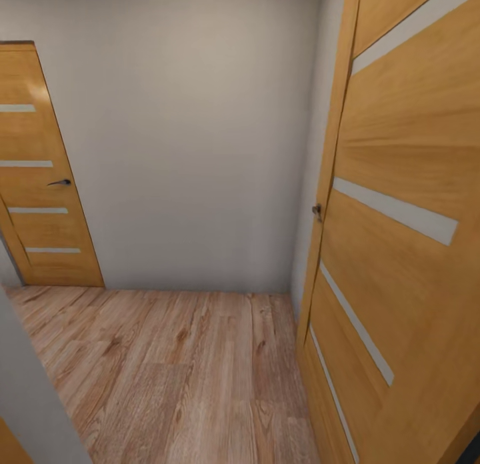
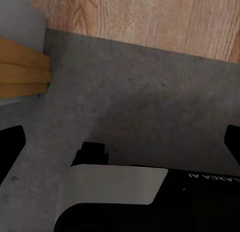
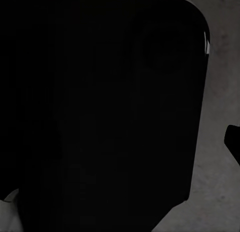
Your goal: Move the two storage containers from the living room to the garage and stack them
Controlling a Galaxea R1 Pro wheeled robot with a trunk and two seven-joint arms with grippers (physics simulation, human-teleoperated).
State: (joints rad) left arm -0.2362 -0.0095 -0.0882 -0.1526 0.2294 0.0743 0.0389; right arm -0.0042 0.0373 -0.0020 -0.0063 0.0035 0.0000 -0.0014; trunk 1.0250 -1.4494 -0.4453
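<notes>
An open wooden door stands closest on the right, plank floor and a shut door beyond; no containers here. Left wrist: gripper fingers spread, empty, over grey concrete, likely mid-transit. Right wrist: dark robot body; gripper state unclear.

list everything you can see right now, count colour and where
doors: 2, orange-brown wood with pale strips; one shut at far left, one close along the right
door handles: 2, dark metal; one on the left door, one at the right door's edge
wall: 1, pale grey, straight ahead
wood floor: 1, light planks, ahead of the robot
concrete floor: 1, dark grey, meeting wood planks, under the left claw
left claw: 1, black, fingertips wide apart
robot body: black, close before the right wrist camera
</notes>
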